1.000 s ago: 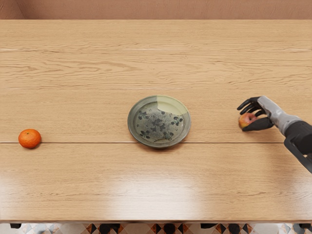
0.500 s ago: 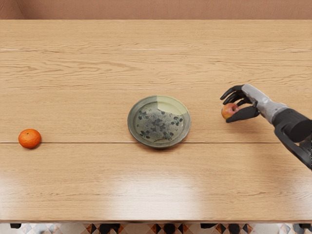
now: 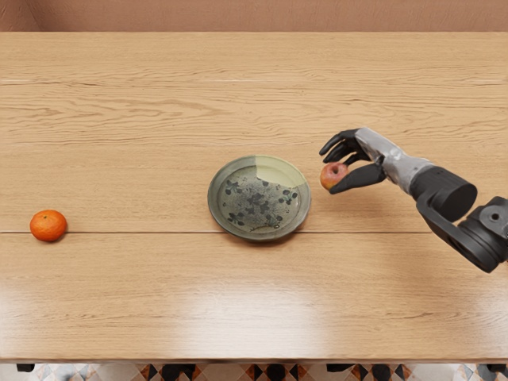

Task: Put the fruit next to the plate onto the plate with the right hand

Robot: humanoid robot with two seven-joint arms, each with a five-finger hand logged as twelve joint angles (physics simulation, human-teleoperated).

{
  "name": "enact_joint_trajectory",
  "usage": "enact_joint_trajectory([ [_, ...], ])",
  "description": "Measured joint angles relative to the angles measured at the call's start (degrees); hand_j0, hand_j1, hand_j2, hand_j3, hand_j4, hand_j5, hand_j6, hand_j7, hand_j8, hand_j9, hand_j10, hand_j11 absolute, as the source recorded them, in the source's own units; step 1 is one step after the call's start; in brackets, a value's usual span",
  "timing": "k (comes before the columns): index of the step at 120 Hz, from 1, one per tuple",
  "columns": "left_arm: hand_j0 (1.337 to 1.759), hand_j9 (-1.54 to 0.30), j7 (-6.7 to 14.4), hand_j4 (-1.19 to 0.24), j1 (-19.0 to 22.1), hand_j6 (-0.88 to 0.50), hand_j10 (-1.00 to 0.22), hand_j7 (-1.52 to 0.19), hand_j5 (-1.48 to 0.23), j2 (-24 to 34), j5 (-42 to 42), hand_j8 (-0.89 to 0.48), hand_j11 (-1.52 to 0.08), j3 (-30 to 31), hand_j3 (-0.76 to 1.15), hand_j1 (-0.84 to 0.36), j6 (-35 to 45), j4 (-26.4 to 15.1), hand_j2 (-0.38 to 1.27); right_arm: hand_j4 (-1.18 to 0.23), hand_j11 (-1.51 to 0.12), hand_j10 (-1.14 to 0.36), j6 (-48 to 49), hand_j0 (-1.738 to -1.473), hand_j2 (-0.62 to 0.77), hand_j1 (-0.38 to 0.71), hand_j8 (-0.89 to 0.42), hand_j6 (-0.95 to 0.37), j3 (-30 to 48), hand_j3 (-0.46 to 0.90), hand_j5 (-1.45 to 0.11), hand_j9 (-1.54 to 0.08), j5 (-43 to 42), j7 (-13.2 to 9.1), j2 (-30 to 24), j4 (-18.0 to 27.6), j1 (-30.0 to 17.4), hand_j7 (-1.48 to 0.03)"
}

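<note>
Fruit (image 3: 332, 175) in right hand (image 3: 347, 161), beside plate (image 3: 223, 215) rim

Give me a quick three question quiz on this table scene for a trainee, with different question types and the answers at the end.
1. True or false: the red fruit lies on the plate.
2. The right hand is: A) open and empty; B) closed on the red fruit; C) gripping the plate's rim.
3. Which fruit rests on the table, and on which side of the plate in the picture?
Key: 1 false, it is held just right of the plate; 2 B; 3 the orange, far left.
</note>
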Motion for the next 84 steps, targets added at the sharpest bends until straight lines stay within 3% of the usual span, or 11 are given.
enact_joint_trajectory([
  [84, 1.658, 0.00, 0.00, 0.00, 0.00, 0.00, 0.00, 0.00, 0.00, 0.00, -0.01, 0.00, 0.00, 0.00, 0.00, 0.35, -0.01, 0.00, 0.00, -0.62, -0.80, -0.55, 1.00, -1.658, 0.34, 0.28, -0.47, -0.62, -0.03, 0.00, -0.81, -0.80, -0.03, -0.16, 8.09, 0.18, 1.52, -0.80],
])
